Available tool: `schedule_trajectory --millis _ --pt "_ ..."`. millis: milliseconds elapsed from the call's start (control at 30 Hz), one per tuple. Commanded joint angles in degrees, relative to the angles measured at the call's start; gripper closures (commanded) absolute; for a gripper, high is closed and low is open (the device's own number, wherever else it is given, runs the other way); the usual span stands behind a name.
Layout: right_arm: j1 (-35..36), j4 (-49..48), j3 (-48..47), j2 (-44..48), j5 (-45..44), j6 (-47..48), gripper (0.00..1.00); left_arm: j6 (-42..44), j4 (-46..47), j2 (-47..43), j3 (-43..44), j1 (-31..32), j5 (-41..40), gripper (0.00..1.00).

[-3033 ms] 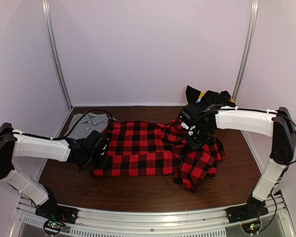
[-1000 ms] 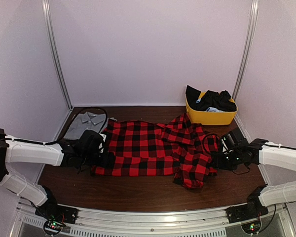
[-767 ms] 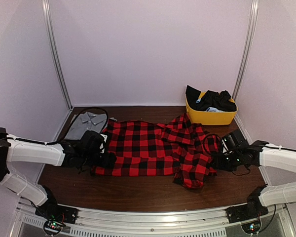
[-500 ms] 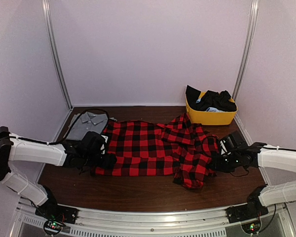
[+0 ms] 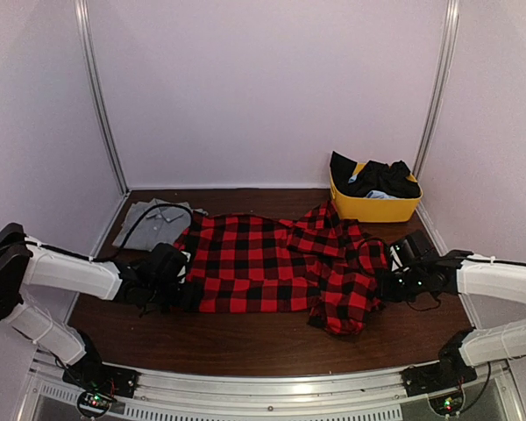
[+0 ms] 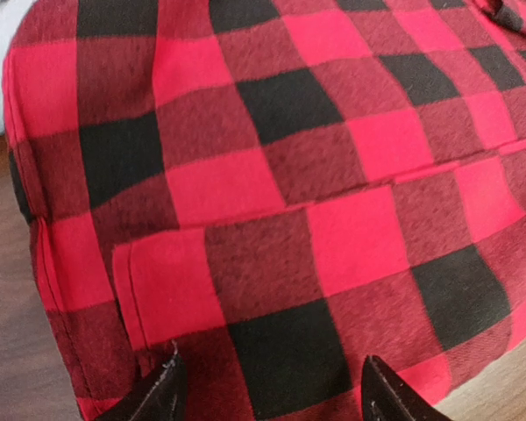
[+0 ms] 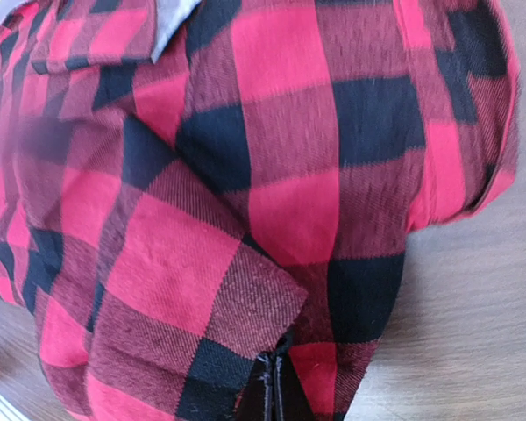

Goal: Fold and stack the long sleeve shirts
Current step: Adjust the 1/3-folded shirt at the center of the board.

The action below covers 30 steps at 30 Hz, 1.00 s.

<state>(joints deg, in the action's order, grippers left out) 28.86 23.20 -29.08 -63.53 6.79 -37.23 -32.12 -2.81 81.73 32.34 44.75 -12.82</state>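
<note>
Flannel shirt (image 5: 263, 263) lies spread across the table (image 5: 245, 342), bunched at its right end. My left gripper (image 6: 270, 393) sits at its left hem, fingers wide apart, gripping nothing; my right gripper (image 7: 272, 390) is pinched closed on a fold at its right edge.

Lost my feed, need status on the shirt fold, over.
Left gripper open over left hem of flannel shirt. Right gripper shut on its right edge. Flannel spread out, right side bunched. Grey shirt back left, nothing blocking.
</note>
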Motion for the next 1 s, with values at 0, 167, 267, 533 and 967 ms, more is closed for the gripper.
schedule_trajectory --millis 0,167,267,533,967 --pt "-1.0 2.6 -4.8 -0.6 -5.0 2.7 1.00 -1.6 2.0 1.4 -2.3 0.3 -1.3 0.31" --pt "-2.1 6.6 -9.2 -1.8 -9.5 5.2 1.00 -2.8 1.6 3.2 -3.9 0.3 -3.1 0.31" --pt "-3.3 8.3 -11.2 -2.2 -10.9 6.6 1.00 -3.6 1.3 5.0 -4.3 0.4 -4.4 0.31" --pt "-5.7 9.6 -12.8 -4.1 -13.2 7.8 1.00 -5.2 0.9 5.1 -4.8 0.4 -6.4 0.31" --pt "-5.9 8.0 -12.2 -6.6 -12.3 7.8 0.65 -4.3 -1.7 -0.9 -4.6 2.9 -5.5 0.31"
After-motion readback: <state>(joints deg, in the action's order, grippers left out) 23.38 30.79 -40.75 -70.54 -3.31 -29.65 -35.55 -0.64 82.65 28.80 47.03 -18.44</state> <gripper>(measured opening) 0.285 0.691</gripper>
